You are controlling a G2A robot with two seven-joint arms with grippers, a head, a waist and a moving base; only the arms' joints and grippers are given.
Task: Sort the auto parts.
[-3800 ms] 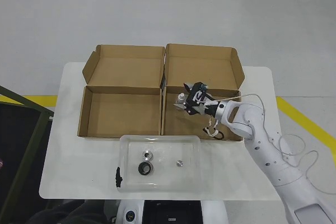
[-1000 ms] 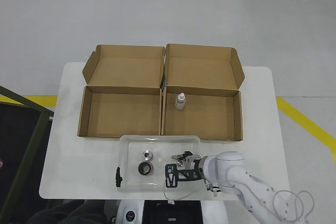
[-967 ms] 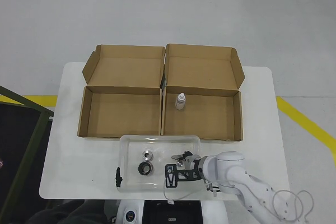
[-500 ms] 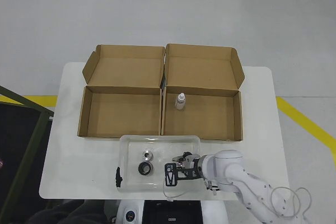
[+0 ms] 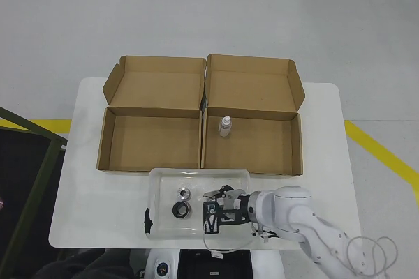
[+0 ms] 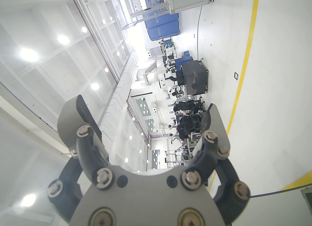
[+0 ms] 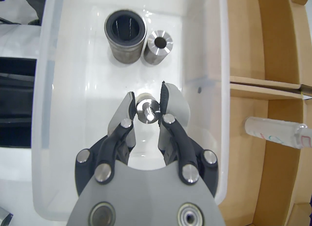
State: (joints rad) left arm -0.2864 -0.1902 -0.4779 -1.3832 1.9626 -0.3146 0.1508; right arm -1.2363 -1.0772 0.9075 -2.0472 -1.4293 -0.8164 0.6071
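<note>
My right hand (image 7: pixel 147 91) is down in the clear bin (image 7: pixel 222 41), pads pinching the small stepped metal part (image 7: pixel 147 113) from both sides, the big sleeve (image 7: pixel 125 39) and the slotted cylinder (image 7: pixel 158 47) standing just beyond my fingertips; my left hand (image 6: pixel 145 105) hangs open and empty, aimed out across the room. The worry: I've only got a round, shiny rim, so it could squirt out or tilt as I lift, and a wide swing could clip the bin wall or topple those two on the way to the cardboard boxes (image 5: pixel 251 146).
</note>
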